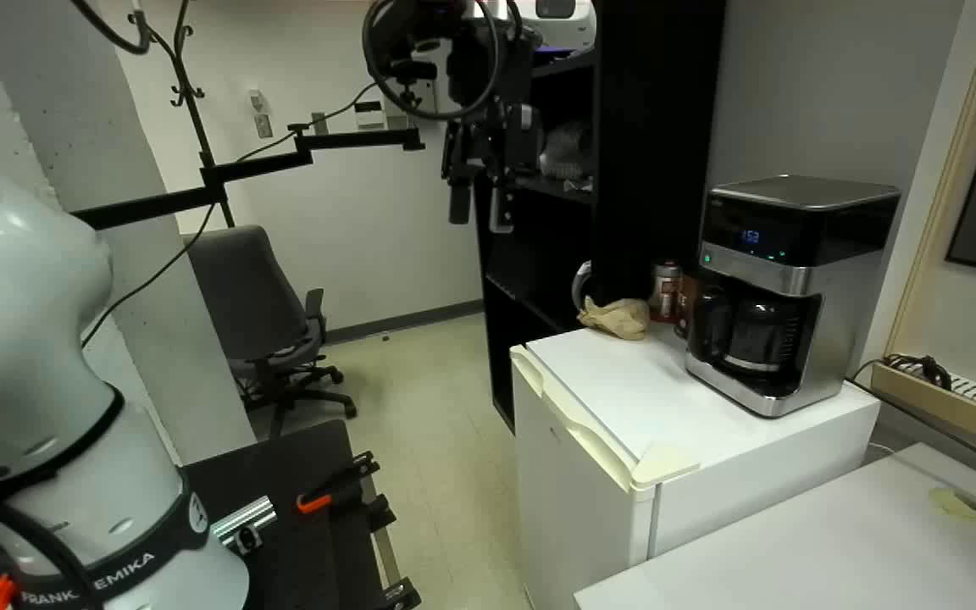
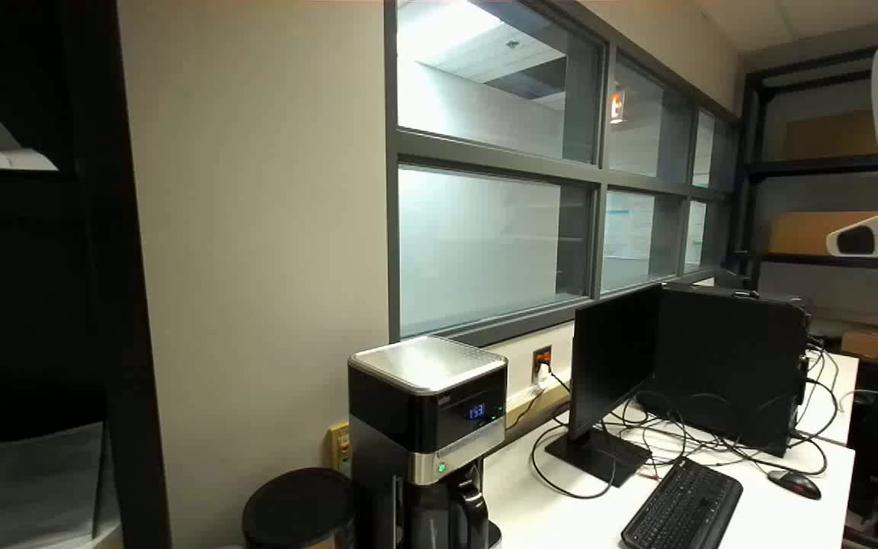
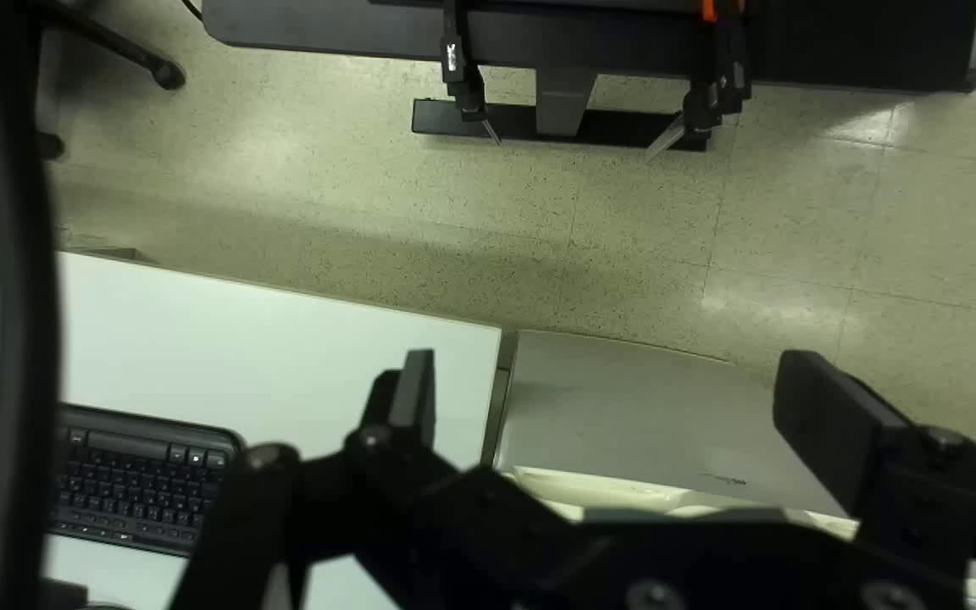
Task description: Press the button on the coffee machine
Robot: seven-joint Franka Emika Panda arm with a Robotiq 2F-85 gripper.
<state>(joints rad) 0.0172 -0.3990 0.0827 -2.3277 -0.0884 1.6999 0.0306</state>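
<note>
The coffee machine [image 1: 844,313] is a boxy black and silver drip maker on top of the white fridge [image 1: 598,373]. It also shows in an exterior view [image 2: 408,419]. Its display is lit, and a small green light [image 1: 707,258] glows on the front silver band; it also shows in an exterior view [image 2: 442,466]. The dark glass carafe [image 1: 759,335] sits inside. My gripper [image 1: 481,213] hangs in the air, fingers down, well apart from the machine and higher than the fridge top. In the wrist view the gripper [image 3: 607,354] is open and empty, above the fridge front [image 3: 649,407]. The machine is out of the wrist view.
A tall black shelf [image 1: 657,127] stands behind the fridge. A crumpled tan bag [image 1: 619,318] and a can [image 1: 666,292] stand near the machine. A white desk [image 1: 793,542] adjoins the fridge, with a monitor [image 2: 614,358], keyboard [image 2: 683,503] and cables.
</note>
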